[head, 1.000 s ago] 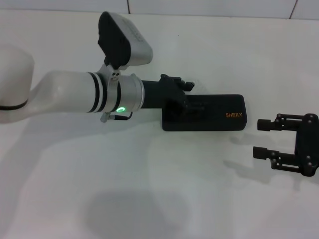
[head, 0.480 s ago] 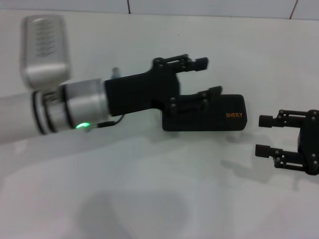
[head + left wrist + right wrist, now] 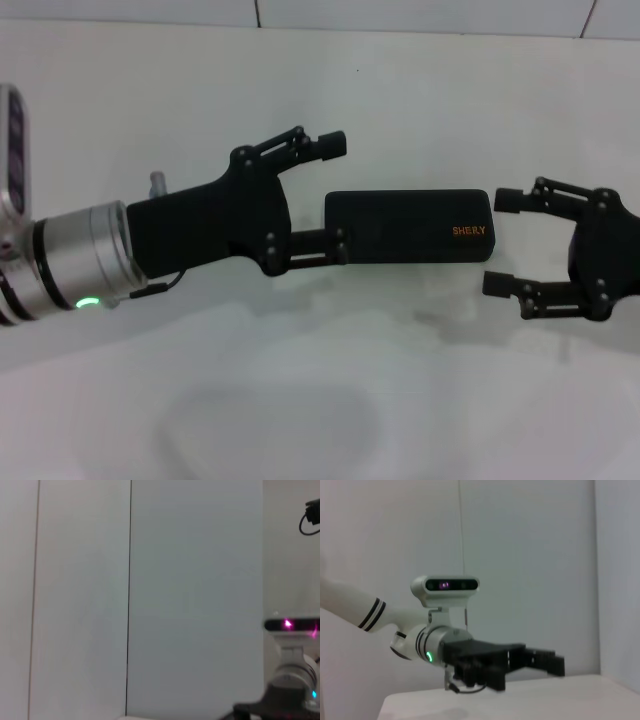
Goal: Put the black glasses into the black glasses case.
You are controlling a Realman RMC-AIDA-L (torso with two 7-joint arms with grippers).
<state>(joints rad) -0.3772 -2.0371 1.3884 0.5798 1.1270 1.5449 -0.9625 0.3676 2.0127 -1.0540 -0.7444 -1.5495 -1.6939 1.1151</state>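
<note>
The black glasses case (image 3: 410, 227) lies closed on the white table (image 3: 300, 400), with orange "SHERY" lettering at its right end. The black glasses are not in view. My left gripper (image 3: 336, 197) is open and empty just left of the case's left end, one finger near the case's front corner. My right gripper (image 3: 500, 243) is open and empty just right of the case's right end, apart from it. The right wrist view shows the left arm and its gripper (image 3: 554, 664) over the table.
A tiled white wall runs along the table's far edge (image 3: 400, 25). The left wrist view shows wall and the right arm with its wrist camera (image 3: 292, 626) and gripper. Bare table lies in front of the case.
My left gripper has come off the case and drawn back to its left, turning at the wrist. My right gripper has moved left toward the case's right end.
</note>
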